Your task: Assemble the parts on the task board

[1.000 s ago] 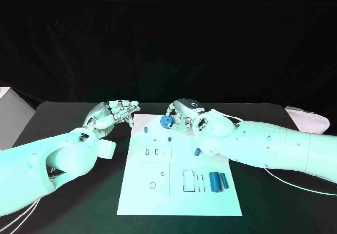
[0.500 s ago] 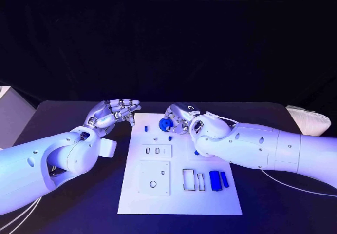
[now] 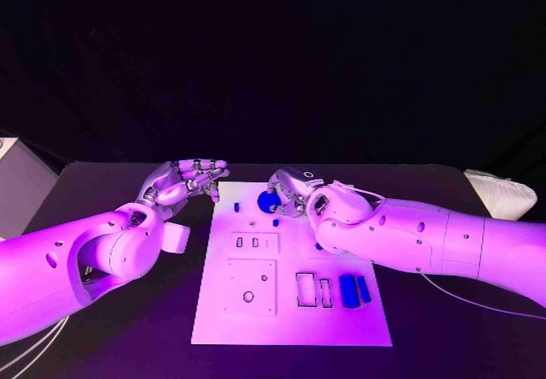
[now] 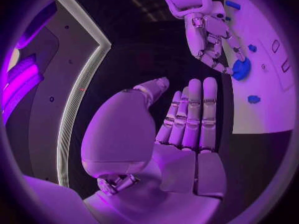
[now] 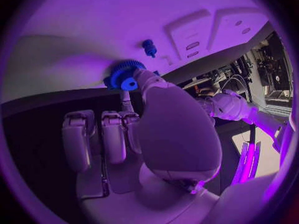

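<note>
right robot hand [image 3: 293,189]: pinching the blue gear [image 3: 268,201] between thumb and fingers, other fingers curled; held just above the far end of the task board [image 3: 291,316]
left robot hand [image 3: 182,182]: holds nothing, fingers loosely apart and half bent, hovering just off the board's far left corner
blue gear: toothed disc with hub, in the right robot hand's grip over the board's far end, beside a small blue peg [image 3: 236,208]
blue peg: stands in the board near its far left edge
other parts: two blue cylinders [image 3: 354,290] lying side by side on the board's near right part
task board: white plate mid-bench [image 3: 136,332], slots and holes on its near half
</note>
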